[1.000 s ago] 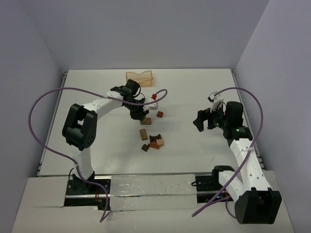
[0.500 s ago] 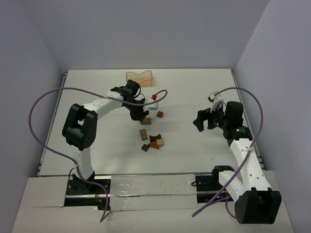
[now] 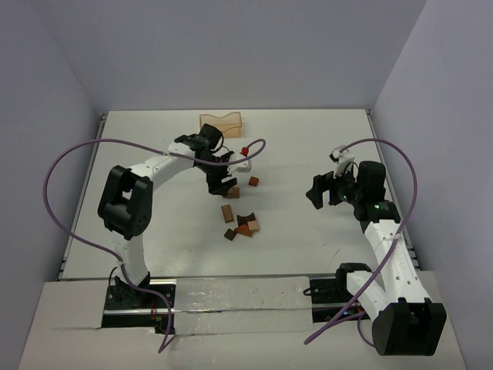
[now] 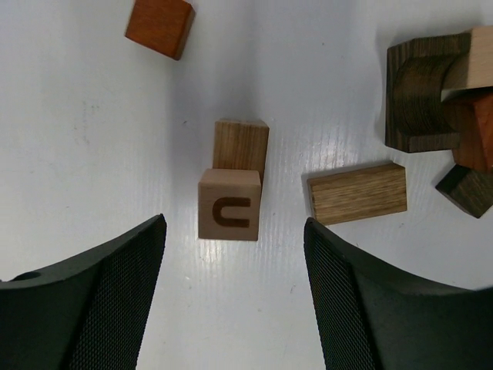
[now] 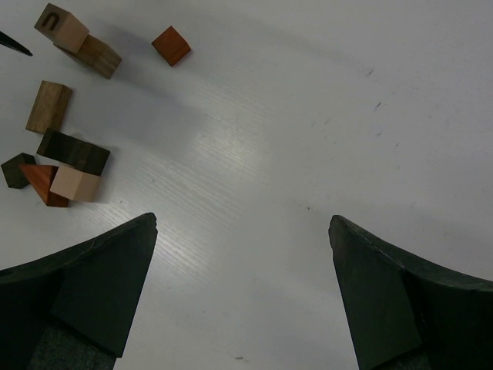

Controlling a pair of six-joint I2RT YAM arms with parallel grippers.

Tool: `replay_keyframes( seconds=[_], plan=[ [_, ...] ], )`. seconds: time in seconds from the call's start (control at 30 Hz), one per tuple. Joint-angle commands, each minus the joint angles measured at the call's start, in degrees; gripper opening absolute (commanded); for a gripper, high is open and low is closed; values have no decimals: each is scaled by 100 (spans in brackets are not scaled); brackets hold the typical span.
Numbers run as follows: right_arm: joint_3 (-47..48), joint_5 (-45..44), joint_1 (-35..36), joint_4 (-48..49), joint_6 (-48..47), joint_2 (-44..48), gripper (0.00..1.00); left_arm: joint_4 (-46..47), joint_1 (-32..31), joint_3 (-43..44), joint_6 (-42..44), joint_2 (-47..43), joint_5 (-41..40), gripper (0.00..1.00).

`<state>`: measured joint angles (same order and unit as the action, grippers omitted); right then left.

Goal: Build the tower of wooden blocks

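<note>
Your left claw [image 4: 233, 225] is released: both fingers stand apart, with bare table [image 4: 92, 154] showing inside each one. Between the fingertips, touching neither, is a pale cube [image 4: 229, 204] with a dark horseshoe mark on its top face. It overlaps the near end of a tan block [image 4: 241, 144] that runs straight ahead of the claw. You cannot tell from here whether the cube rests on that block or only butts against it.

Ahead and to the left of the claw, well apart from the pair, lies a red-brown cube [image 4: 159, 27]. Just beyond the right finger lies a tan slab [image 4: 357, 193] flat on the table. Further ahead on that side is a dark notched block [image 4: 422, 96], bunched with a few other pieces that are partly cut off at the edge of the wrist view.

Your right claw [image 5: 243, 222] is released too, spread wide over bare table and gripping nothing. All the blocks lie well off to its left.

The orange tray [image 3: 221, 121] sits beyond the left claw, near the far edge of the table. From above it is too small to tell what lies in it.
</note>
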<state>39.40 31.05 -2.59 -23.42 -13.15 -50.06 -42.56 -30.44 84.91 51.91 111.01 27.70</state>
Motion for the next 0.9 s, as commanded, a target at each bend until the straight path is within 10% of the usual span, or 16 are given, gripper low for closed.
replay_keyframes(
  seconds=[0.0, 0.23, 0.53, 0.87],
  plan=[
    [244, 129, 126, 66, -100, 66, 100, -217, 231, 595, -284, -822, 670, 78],
    [330, -9, 1634, -2, -795, -17, 95, 60, 1072, -219, -993, -2421, 1526, 77],
    [508, 1205, 2850, 101, -1947, -1131, 54, -50, 1268, -1415, -1330, -3506, 1814, 74],
    [986, 882, 4012, -6, -3082, -2145, 42, 211, 1376, -1857, -1830, -3913, 2029, 72]
  ],
)
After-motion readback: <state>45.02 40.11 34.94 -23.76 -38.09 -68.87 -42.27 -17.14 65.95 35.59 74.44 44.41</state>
